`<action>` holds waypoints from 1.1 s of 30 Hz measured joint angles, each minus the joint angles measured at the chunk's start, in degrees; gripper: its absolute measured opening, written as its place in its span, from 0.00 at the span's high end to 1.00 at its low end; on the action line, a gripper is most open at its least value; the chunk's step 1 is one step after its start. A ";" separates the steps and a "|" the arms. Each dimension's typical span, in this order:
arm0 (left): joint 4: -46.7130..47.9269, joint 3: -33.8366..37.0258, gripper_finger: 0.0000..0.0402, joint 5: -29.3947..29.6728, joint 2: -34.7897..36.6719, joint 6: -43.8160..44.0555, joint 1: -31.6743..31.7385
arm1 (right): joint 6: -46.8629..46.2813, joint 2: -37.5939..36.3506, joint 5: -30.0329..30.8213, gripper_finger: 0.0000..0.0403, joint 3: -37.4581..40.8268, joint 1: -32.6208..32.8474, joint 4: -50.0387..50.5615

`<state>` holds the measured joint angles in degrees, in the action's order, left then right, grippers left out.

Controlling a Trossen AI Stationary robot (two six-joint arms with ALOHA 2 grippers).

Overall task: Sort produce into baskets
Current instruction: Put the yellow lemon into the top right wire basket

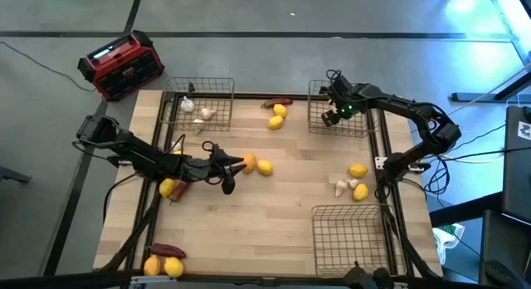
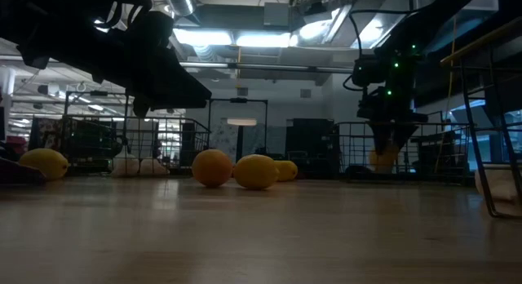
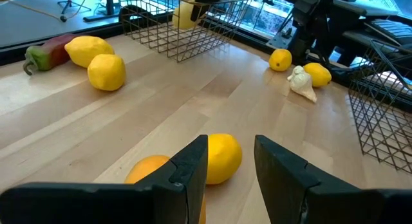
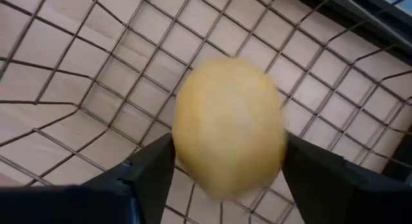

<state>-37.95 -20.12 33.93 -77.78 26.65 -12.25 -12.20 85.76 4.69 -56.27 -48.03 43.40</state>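
Note:
My left gripper (image 1: pixel 231 173) is open and empty, raised above the table's middle. An orange fruit (image 1: pixel 247 162) and a yellow fruit (image 1: pixel 265 167) lie just beyond its fingertips; they also show in the left wrist view, the yellow one (image 3: pixel 223 156) and the orange one (image 3: pixel 149 170). My right gripper (image 4: pixel 228 169) is shut on a yellow fruit (image 4: pixel 228 124) over the far right wire basket (image 1: pixel 342 127). The far left basket (image 1: pixel 214 88) holds whitish bulbs (image 1: pixel 205 115). A third basket (image 1: pixel 353 231) stands near right. My right gripper pinches the yellow fruit by its two opposite sides (image 4: pixel 183 143) between its two fingers. The fingers point down into the basket from above. The fruit hangs between the fingertips, clear of the mesh floor (image 4: pixel 84 76); the low view shows it (image 2: pixel 382 160) just under the gripper.
Yellow fruits (image 1: pixel 278 115) and a pepper (image 1: pixel 278 101) lie between the far baskets. Two yellow fruits (image 1: pixel 358 170) and a bulb (image 1: pixel 342 187) lie at the right. More fruits and peppers lie at the left (image 1: pixel 168 187) and the near left corner (image 1: pixel 162 264). A red and black box (image 1: pixel 123 65) stands far left.

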 joint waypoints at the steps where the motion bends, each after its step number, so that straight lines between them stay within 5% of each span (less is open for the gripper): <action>1: 0.00 0.00 0.69 0.00 0.00 0.00 0.02 | 0.33 0.00 0.37 0.32 0.00 0.00 0.00; 10: 0.00 0.00 0.69 0.00 0.00 0.00 0.00 | 0.89 -0.02 1.67 0.30 -0.76 0.00 0.92; 18: 0.00 0.00 0.69 0.00 0.00 0.00 0.02 | 1.13 -0.07 0.33 0.30 -12.66 2.08 6.21; 33: 0.00 0.00 0.69 -0.02 0.00 0.00 0.00 | 8.68 0.39 0.42 0.30 -19.94 28.37 -8.89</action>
<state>-37.95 -20.12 33.91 -77.78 26.65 -12.25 -3.52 86.15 5.11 -76.21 -19.66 34.51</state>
